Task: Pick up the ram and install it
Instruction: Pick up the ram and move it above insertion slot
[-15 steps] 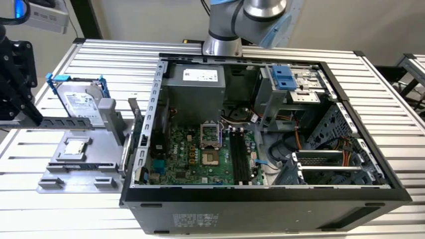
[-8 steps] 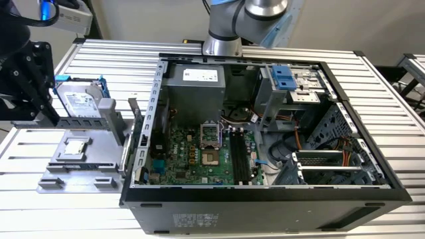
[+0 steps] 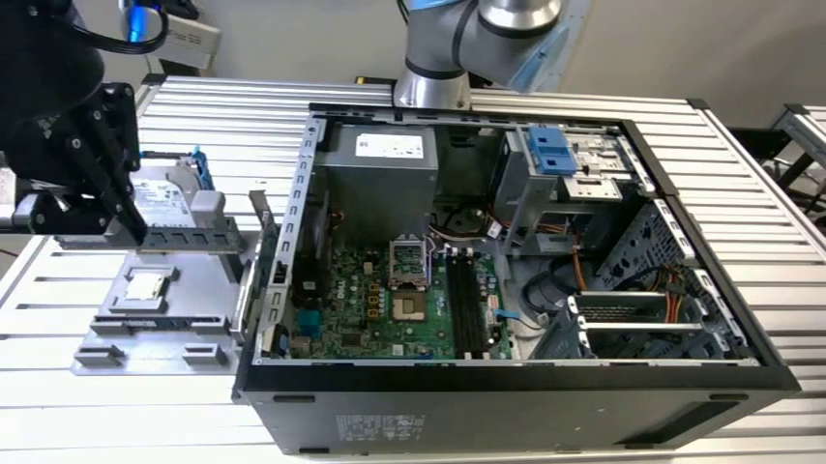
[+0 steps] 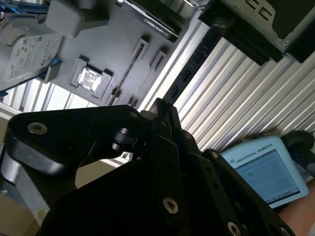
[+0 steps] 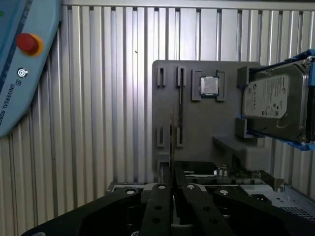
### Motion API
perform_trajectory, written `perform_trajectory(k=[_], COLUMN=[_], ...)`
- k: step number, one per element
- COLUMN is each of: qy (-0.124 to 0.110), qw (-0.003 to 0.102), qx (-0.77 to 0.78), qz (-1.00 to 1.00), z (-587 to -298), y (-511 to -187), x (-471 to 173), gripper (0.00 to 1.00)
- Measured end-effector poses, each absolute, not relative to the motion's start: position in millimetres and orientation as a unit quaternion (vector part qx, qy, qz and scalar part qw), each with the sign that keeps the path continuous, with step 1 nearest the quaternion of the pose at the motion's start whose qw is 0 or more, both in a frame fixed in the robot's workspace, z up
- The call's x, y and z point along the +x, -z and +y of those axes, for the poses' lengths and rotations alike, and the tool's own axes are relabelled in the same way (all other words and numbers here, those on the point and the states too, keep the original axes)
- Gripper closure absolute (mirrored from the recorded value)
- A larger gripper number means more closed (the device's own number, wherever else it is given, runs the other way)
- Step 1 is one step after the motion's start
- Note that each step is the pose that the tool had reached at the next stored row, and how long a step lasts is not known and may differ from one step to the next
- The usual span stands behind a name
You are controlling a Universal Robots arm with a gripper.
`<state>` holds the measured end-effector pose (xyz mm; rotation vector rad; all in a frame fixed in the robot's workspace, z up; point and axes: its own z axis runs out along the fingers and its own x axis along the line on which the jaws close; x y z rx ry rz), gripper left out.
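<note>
Greenish-brown circuit board, long and very thin: that stick, the ram, is my worry. It looks pinched over only a short stretch, so I judge it could pivot or slide in the grip on a quick swing. It would then meet the long black memory slots on the green motherboard crooked, and jam or flex when pressed. The open black and silver computer case has its side wall between the black two-fingered claw and those slots. A low carry risks clipping that wall and knocking the stick loose.

In the first wrist view the claw's fingers are drawn almost together, with only a sliver between them. The ram runs edge-on straight out from between the tips, which I read as clamped on its flat faces.

Below and ahead of the claw lies the grey plastic parts tray. A dark strip sits between two tray brackets just beside the ram's line, and I cannot tell whether it is a groove or a second stick. The silver hard drive in its blue frame and the small square processor chip rest on the tray, off to one side of the claw.
</note>
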<state>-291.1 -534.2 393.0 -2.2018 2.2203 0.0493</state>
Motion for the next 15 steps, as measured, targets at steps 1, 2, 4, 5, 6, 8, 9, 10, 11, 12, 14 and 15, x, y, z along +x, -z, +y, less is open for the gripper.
perform_trajectory(k=[1,2,4,5,6,8,9,10,11,12,14,15], qy=[-0.016,-0.016,-0.016,-0.016,-0.016,-0.016,-0.016,-0.016,-0.016,-0.016,-0.016,-0.016], qw=[0.007,0.007,0.007,0.007,0.007,0.007,0.007,0.007,0.007,0.007,0.007,0.007], qx=[-0.704,-0.704,-0.704,-0.704,-0.705,-0.705,-0.705,-0.705,-0.705,-0.705,-0.706,-0.706], qz=[0.71,0.71,0.71,0.71,0.709,0.709,0.709,0.709,0.709,0.709,0.708,0.708], z=[-534,-534,-534,-534,-534,-534,-534,-534,-534,-534,-534,-534], y=[-393,-393,-393,-393,-393,-393,-393,-393,-393,-393,-393,-393], x=[-288,-285,-280,-277,-274,-269,-266,-264,-261,-258,-252,-249], gripper=[1.0,1.0,1.0,1.0,1.0,1.0,1.0,1.0,1.0,1.0,1.0,1.0])
